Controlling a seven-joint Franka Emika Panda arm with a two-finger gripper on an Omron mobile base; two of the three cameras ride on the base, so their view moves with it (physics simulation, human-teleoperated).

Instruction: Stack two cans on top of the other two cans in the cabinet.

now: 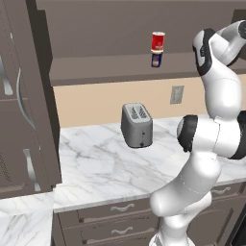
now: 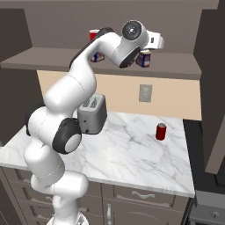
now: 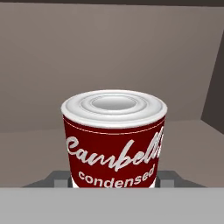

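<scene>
- Gripper (image 3: 114,181) is clamped on a red-and-white soup can (image 3: 114,140), up inside the cabinet (image 2: 44,59) shelf.
- That can sits just above a blue tin (image 2: 143,59) at the shelf's right end; can't tell if they touch.
- Another red-and-white can (image 1: 158,41) is already stacked on a blue tin (image 1: 156,59).
- All-red can (image 2: 161,131) stands on the marble counter (image 2: 132,154), well right of the toaster (image 2: 93,114).

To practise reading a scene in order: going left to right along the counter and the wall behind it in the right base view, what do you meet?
Toaster → wall outlet → red can.
</scene>
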